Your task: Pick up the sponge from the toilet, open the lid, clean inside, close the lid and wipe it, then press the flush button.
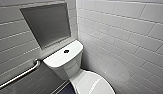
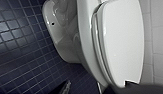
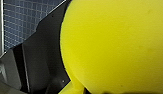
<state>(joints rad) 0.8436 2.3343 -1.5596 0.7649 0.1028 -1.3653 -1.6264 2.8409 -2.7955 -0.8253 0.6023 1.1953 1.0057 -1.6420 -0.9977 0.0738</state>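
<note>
The sponge (image 3: 114, 45) was gripped in the right tool (image 3: 79, 87), which was closed around it. The lid (image 1: 93, 83) lay shut at 6 o'clock, with the flush button (image 1: 66, 51) at 11 o'clock from it. If opening was due, the lid was probably best lifted at its front rim, with the sponge kept clear.

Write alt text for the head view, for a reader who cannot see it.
A white toilet stands in a corner of white-tiled walls, its lid closed and a dark round flush button in the centre of the tank top. A metal grab bar runs along the left wall, below a grey recessed panel.
</note>
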